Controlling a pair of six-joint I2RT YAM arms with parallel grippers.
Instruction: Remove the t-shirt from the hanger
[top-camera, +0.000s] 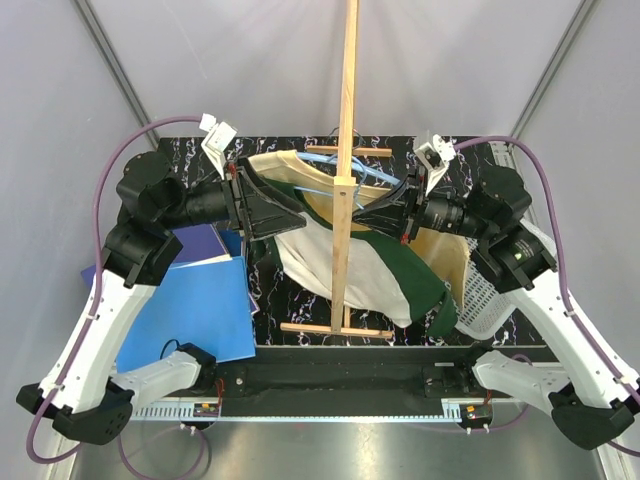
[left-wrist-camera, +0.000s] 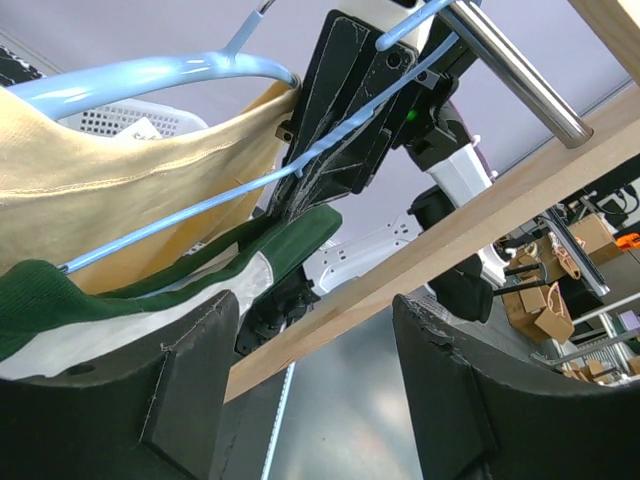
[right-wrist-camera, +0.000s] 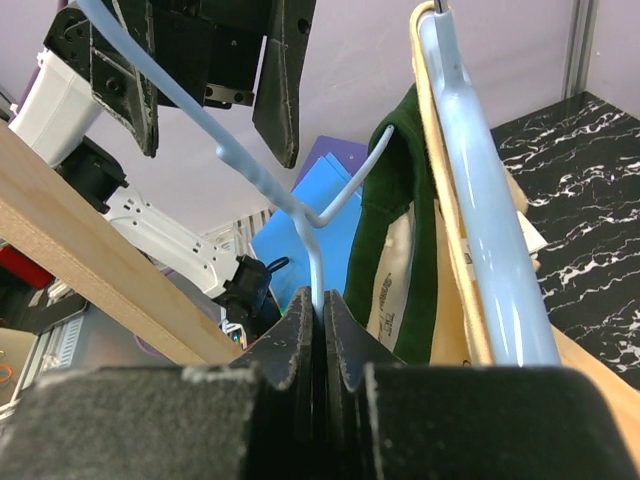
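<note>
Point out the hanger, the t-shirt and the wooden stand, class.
hanger (right-wrist-camera: 490, 240): right wrist view, on its broad shoulder arm.
t-shirt (top-camera: 310, 255): top external view, on its white panel.
wooden stand (top-camera: 348, 90): top external view, on its upright post.

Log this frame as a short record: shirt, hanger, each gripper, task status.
t-shirt: cream, green and white, draped on the hanger
hanger: light blue, beside the wooden rack post
left gripper: open, next to the shirt's shoulder, gripping nothing
right gripper: shut on the hanger's thin bar
task status: shirt not yet off the hanger
</note>
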